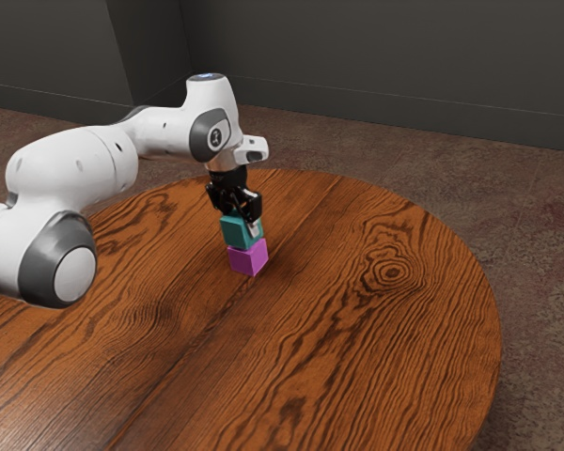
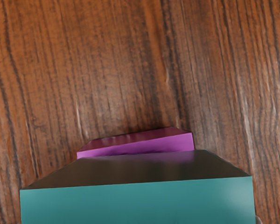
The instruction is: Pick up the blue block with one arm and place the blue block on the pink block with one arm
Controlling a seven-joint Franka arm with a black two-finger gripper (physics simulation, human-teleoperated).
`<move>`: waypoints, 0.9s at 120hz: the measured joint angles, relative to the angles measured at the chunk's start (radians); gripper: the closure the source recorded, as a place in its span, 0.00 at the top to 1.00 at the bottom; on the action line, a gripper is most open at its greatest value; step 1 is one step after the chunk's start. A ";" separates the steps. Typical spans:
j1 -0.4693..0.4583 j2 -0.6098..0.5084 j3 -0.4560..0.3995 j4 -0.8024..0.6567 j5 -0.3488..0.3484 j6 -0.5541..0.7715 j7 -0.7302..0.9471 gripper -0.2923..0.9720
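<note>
My hand (image 1: 239, 222) is closed on the blue block (image 1: 237, 235): in the exterior view its two black fingers come down on opposite sides of the block and hold its upper part between them. The hand points straight down at the bench (image 1: 376, 357). The block looks more teal than pure blue. It sits upright and directly above the pink block (image 1: 247, 259), and their faces seem to touch, though from this side I cannot tell for certain if all its weight is already on it. The two blocks make one small column, and the blue one is shifted a little to the exterior view's left against the pink one. In the wrist view the blue block (image 2: 135, 203) is large just under my hand, and a narrow band of the pink block (image 2: 140, 142) comes out from beneath its far side, with a dark shadow between them. The pink block stands flat on the wood (image 2: 130, 60). The column is in the far part of the round bench, closer to its far edge than to its near edge and well away from the edge at the exterior view's right. The white arm (image 1: 103, 160) reaches in over the bench from the exterior view's left. Around the bench there is brown floor (image 1: 508, 188) and behind it a dark wall (image 1: 357, 47).
</note>
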 joint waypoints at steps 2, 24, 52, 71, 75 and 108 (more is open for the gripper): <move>0.000 0.000 0.000 0.000 0.000 -0.001 0.000 0.47; -0.001 -0.001 -0.003 0.003 -0.012 -0.009 0.003 0.60; 0.001 -0.005 -0.003 0.021 -0.018 -0.019 0.009 0.70; 0.001 -0.034 0.000 0.035 -0.017 -0.037 0.011 0.73; -0.003 -0.056 0.002 0.032 -0.016 -0.041 0.012 0.73; -0.057 -0.342 0.091 -0.218 -0.011 -0.054 -0.011 0.75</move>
